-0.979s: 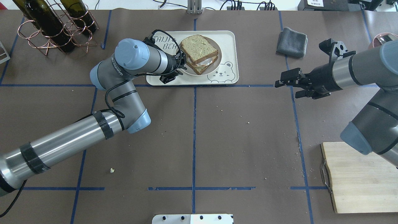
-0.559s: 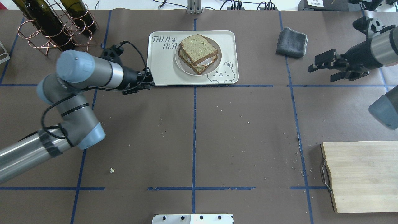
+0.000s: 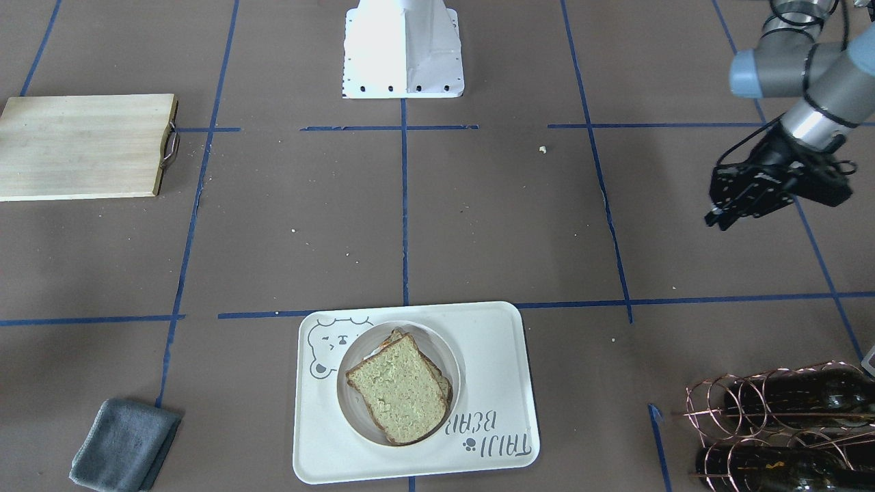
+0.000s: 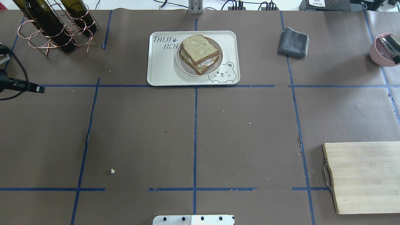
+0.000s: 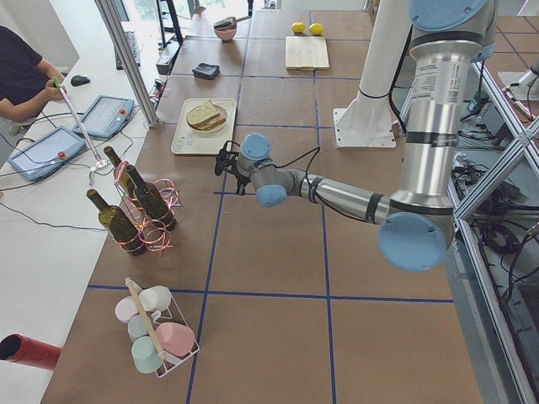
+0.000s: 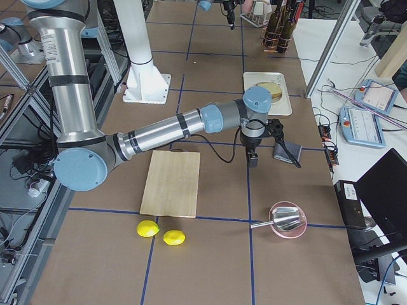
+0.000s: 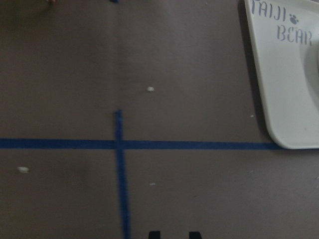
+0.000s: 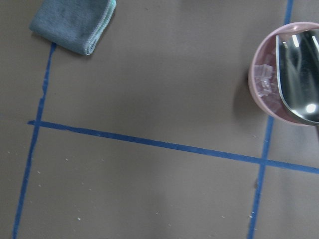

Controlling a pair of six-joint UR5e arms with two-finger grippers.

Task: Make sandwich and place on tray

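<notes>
The sandwich has two tan bread slices with egg white showing between them. It lies on a small round white plate on the cream bear tray. It also shows in the front view on the tray. My left gripper is far left of the tray, empty; in the left wrist view its two tips stand apart. My right gripper shows in the right side view, near the grey cloth, and I cannot tell its state.
Wine bottles in a copper rack stand at the back left. A grey cloth lies right of the tray. A pink bowl with a metal scoop is at the far right. A wooden cutting board lies front right.
The left gripper has let go at the plate and drawn back left to the overhead view's edge. The right arm has drawn back right, out of the overhead view. The sandwich has not moved.
</notes>
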